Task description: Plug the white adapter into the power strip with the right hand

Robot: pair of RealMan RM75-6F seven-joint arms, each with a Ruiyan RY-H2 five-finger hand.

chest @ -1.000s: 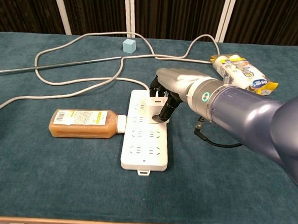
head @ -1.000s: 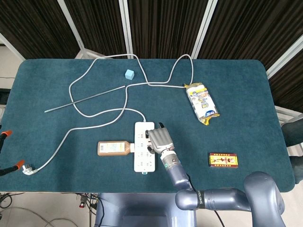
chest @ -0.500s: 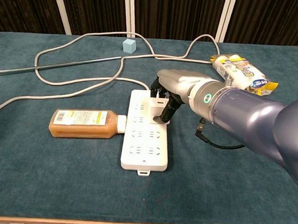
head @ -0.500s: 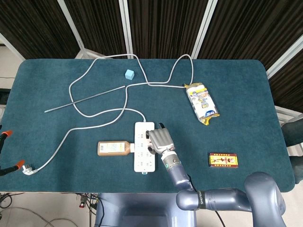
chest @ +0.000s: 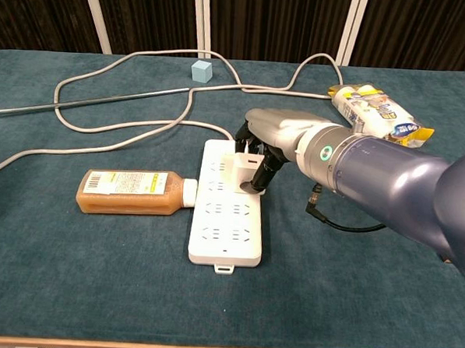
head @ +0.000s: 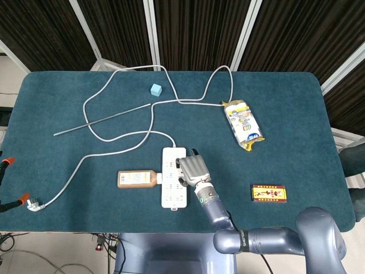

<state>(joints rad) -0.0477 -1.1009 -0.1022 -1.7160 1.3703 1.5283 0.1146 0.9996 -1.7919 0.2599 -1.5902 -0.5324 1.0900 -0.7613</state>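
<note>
Adapter (chest: 243,165) sits under right hand (chest: 267,145), on power strip (chest: 223,230).

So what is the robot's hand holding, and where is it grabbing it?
The right hand holds the white adapter by its sides, fingers wrapped around it, over the power strip.

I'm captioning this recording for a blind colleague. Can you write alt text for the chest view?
The robot's right hand holds a white adapter down against a white power strip on a teal table. An amber bottle lies on its side left of the strip, with a grey cable, a blue cube and a snack bag farther back.
</note>
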